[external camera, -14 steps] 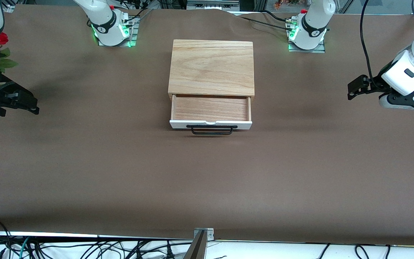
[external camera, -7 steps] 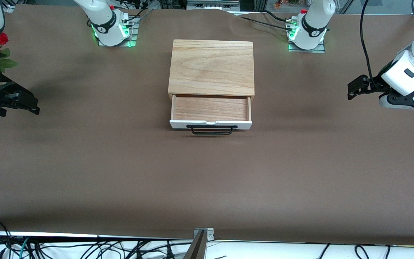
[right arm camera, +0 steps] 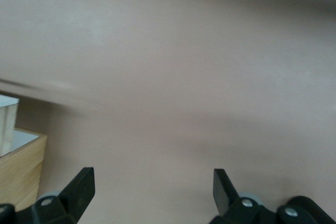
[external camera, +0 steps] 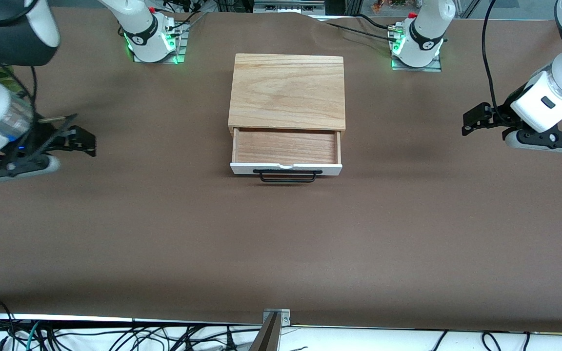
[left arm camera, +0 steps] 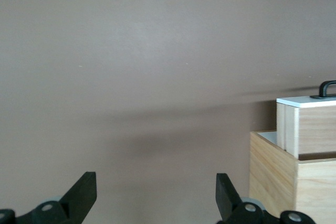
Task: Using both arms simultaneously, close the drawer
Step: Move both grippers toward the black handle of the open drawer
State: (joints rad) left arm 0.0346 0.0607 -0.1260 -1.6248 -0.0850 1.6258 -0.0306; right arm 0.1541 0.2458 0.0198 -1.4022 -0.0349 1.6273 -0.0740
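**Mid-table: drawer open, both arms well apart from it**

Centre of the frame, front view: the drawer (external camera: 286,155) stands pulled out of its oak box (external camera: 288,91), tray floor bare, white front panel and black bar handle (external camera: 288,176) facing the camera. Nothing touches it. The closing push is not yet begun; as far as the pictures show, the whole task is left to do.

Right gripper (external camera: 83,141), at the left edge of the frame, hovers over the brown table cover (external camera: 281,243) toward the right arm's end, well apart from the drawer. Its fingers are spread wide with nothing between them, as the right wrist view confirms (right arm camera: 152,187).

Left gripper (external camera: 473,122), at the right edge of the frame, hangs over the cover toward the left arm's end, also well apart from the box. Fingers likewise parted and empty in the left wrist view (left arm camera: 156,192), which catches the drawer's side and panel (left arm camera: 310,124) at the right of its frame.

Judgement: both grippers need to travel inward to the white panel, then press together.

Hard to make out:
- Both arms are cut off by the frame edges.
- The right wrist view is smeared; only a corner of the box (right arm camera: 18,177) shows.
- Height of either gripper above the cover cannot be told exactly, but both are well raised.
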